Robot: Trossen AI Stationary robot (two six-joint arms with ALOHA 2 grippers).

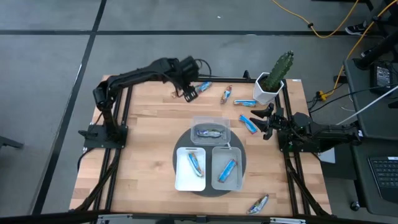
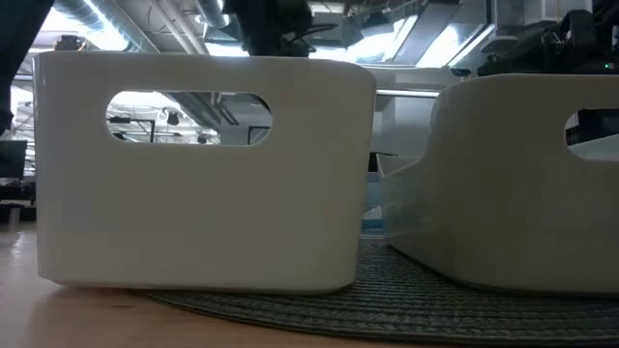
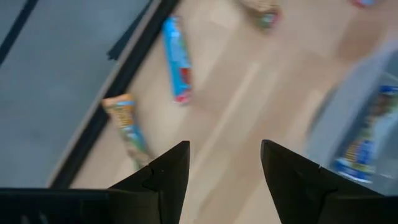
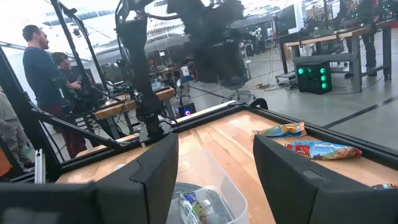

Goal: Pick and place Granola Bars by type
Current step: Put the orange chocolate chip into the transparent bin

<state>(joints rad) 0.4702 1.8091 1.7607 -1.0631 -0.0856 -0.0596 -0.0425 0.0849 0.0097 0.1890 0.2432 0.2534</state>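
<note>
The left hand (image 1: 189,93) hovers over the far edge of the pale wooden tabletop (image 1: 143,149), its two dark fingers (image 3: 168,174) spread apart and holding nothing. Just beyond those fingers lie an orange-and-blue wrapped granola bar (image 3: 127,127) at the tabletop's black rim and, a little farther on, a blue wrapped granola bar with a red patch (image 3: 177,59). To that hand's right along the same far edge, a brown-toned wrapped bar (image 1: 226,94) rests near a white pot holding a green cactus (image 1: 273,79).

Nearer the front, between the two hands, a round dark woven mat (image 1: 183,142) carries three containers: a clear plastic tray (image 1: 210,120) with a silver-wrapped bar (image 1: 209,132), a white rectangular tray (image 1: 180,177) with a blue-orange bar (image 1: 196,163), and a grey rectangular tray (image 1: 217,180) with a blue bar (image 1: 227,169). The low view sees only the trays' plain walls.

The right hand (image 1: 266,121) waits at the tabletop's right edge, its fingers released and empty, pointing toward the mat. Two blue wrapped bars lie close before it, one beside its fingertips (image 1: 249,124) and one just farther back (image 1: 245,102). Well off toward the front corner lies a lone silver-blue bar (image 1: 259,203). In the room beyond the tabletop, two people (image 4: 46,81) stand beside a workbench.
</note>
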